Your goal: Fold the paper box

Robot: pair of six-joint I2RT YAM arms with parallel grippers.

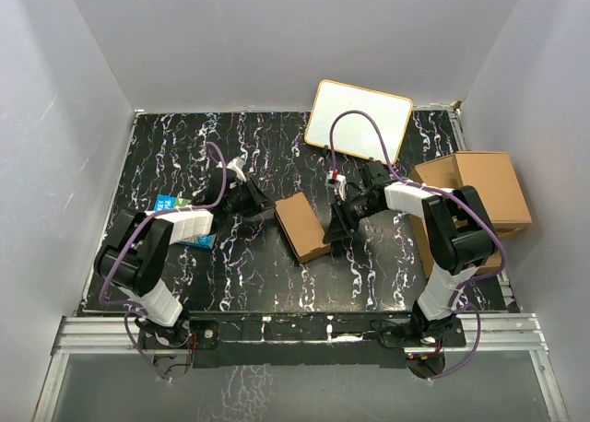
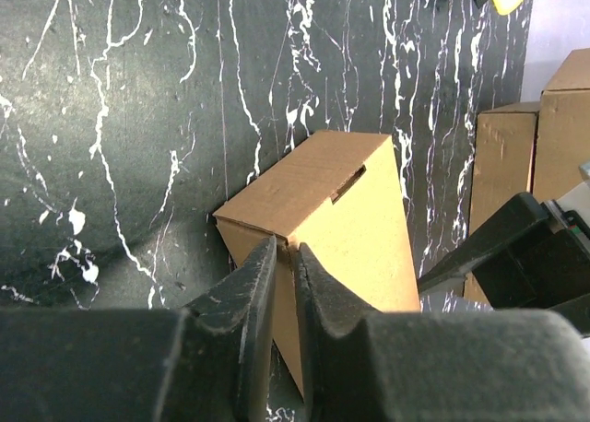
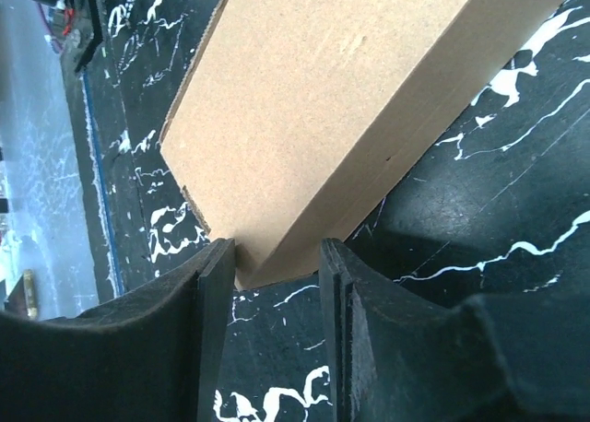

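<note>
A: Near side: left tool [image 2: 286,247] pressed nearly together, nothing visibly between, at the paper box [image 1: 302,224] corner. And the right tool [image 3: 275,252]?
B: Open at the box's other end. Box sits closed at the middle of the counter [image 1: 230,275], tab slot [image 2: 348,184] showing. Folding looks near done; perhaps final tucking.

Overhead view. Black table [image 1: 230,275] with white marble veins, pale walls on three sides. Brown paper box [image 1: 302,225] at centre, folded up into box shape, set at angle. Left end effector [image 1: 261,201] just beside box's far left corner. Right end effector [image 1: 336,221] against box's right side. Blue book [image 1: 169,203] partly under left arm. Whiteboard [image 1: 358,120] at far edge, tilted. Stacked cardboard boxes [image 1: 479,187] at right, beside right arm.
</note>
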